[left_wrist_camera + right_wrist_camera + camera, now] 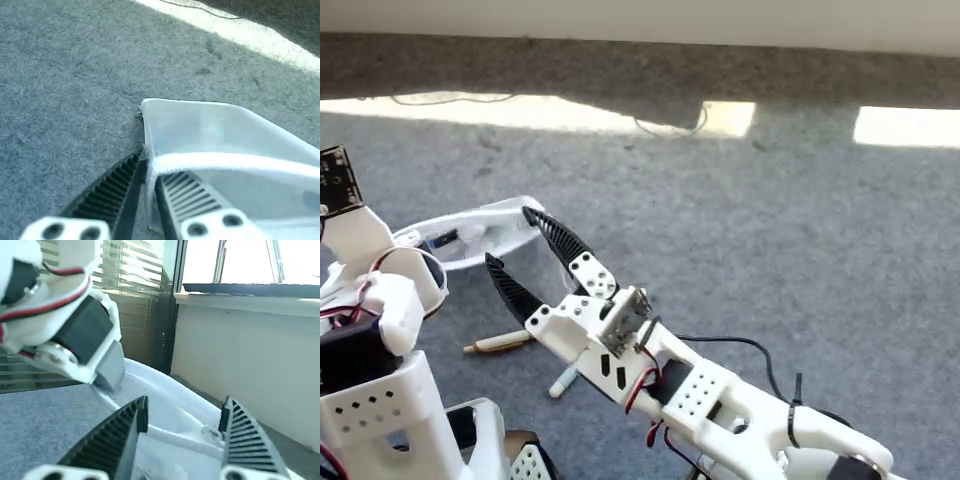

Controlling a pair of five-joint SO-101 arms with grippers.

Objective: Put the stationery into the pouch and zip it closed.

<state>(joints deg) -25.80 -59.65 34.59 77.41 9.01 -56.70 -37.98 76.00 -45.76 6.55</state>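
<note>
- White mesh pouch (470, 232) is at the left, its edge pinched tight in my left claw (150, 167).
- My right claw (508, 234) gapes wide astride the pouch's right end, gripping nothing.
- Tan pencil (500, 342) and white pen (563, 382) lie on the grey carpet (770, 250), nearer.

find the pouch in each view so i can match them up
High view: the pouch lies left of centre, at the tips of the open right pincer.
Left wrist view: the pouch stretches away from the left pincer, shut on its rim.
Right wrist view: the pouch sits between and beyond the open fingers.
Shared landmark: the grey carpet under it.
</note>
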